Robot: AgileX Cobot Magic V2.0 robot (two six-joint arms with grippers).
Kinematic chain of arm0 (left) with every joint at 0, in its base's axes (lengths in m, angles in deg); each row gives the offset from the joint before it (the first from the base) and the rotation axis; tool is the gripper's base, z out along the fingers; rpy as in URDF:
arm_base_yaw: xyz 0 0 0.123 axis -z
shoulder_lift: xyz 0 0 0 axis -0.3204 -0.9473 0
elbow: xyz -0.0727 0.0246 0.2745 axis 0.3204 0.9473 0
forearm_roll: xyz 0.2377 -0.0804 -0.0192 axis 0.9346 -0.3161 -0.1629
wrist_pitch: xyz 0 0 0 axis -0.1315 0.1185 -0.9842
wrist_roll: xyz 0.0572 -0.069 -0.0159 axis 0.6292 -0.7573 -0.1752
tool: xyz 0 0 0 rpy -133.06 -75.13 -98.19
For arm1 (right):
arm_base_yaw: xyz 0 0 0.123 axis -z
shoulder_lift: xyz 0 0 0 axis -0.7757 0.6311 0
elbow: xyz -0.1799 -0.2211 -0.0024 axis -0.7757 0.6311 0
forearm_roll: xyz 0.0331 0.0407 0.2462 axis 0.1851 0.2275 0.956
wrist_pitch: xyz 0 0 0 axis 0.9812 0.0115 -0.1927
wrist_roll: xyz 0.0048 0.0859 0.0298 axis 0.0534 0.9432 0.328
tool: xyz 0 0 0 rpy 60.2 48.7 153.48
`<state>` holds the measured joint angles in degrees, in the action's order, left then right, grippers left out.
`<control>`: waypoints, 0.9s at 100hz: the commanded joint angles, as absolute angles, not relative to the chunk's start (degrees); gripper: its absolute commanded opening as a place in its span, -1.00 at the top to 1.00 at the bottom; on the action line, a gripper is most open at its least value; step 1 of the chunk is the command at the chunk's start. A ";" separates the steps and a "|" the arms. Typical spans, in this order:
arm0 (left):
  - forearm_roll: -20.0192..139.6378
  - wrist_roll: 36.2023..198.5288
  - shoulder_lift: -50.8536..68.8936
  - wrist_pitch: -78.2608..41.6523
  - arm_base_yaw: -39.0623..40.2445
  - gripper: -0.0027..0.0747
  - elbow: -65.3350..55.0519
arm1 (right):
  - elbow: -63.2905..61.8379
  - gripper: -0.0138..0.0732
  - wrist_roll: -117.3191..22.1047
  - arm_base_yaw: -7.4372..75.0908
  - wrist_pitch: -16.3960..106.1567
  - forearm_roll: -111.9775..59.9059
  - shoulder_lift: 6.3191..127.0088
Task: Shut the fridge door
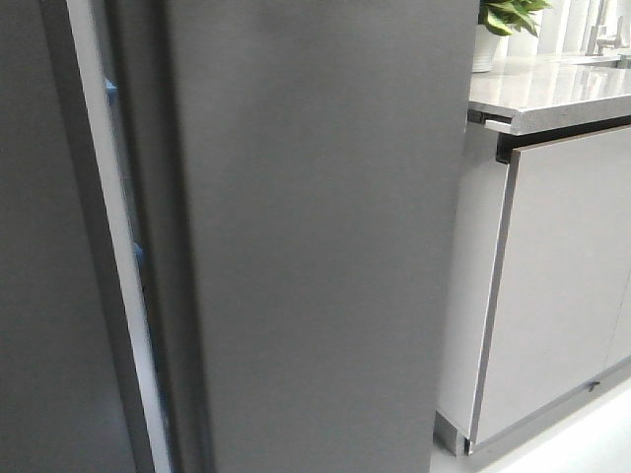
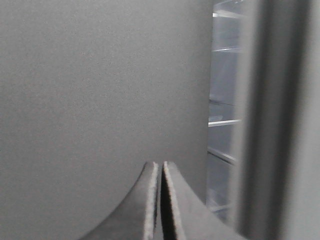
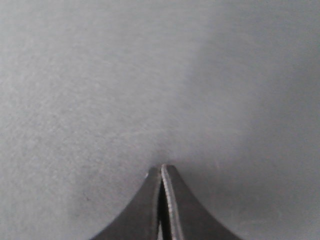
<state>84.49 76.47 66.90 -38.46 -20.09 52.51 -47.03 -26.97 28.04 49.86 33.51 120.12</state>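
The fridge door [image 1: 325, 246] is a tall matte dark grey slab that fills the middle of the front view. It stands slightly ajar. A narrow gap along its left edge shows a white strip [image 1: 123, 256] and bits of the bluish interior. My right gripper [image 3: 162, 166] is shut and empty, its tips against the door's flat face [image 3: 160, 75]. My left gripper [image 2: 161, 164] is shut and empty, close in front of the other plain grey panel [image 2: 100, 90] near its edge. Beside that edge, clear shelves [image 2: 225, 120] show through the gap. Neither gripper shows in the front view.
The other dark grey fridge panel [image 1: 39, 296] stands left of the gap. To the right are a glossy light grey cabinet door [image 1: 562, 286], a grey stone countertop [image 1: 552, 94] with a potted plant [image 1: 503, 20], and pale floor [image 1: 582, 434] below.
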 commanded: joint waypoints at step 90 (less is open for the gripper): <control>84.26 76.22 67.51 -42.58 -19.86 0.98 54.52 | -44.32 0.79 -18.63 30.33 51.08 6.48 116.46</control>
<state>84.49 76.47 66.90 -38.46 -20.19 52.51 -49.09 -18.55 28.33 45.74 9.32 125.54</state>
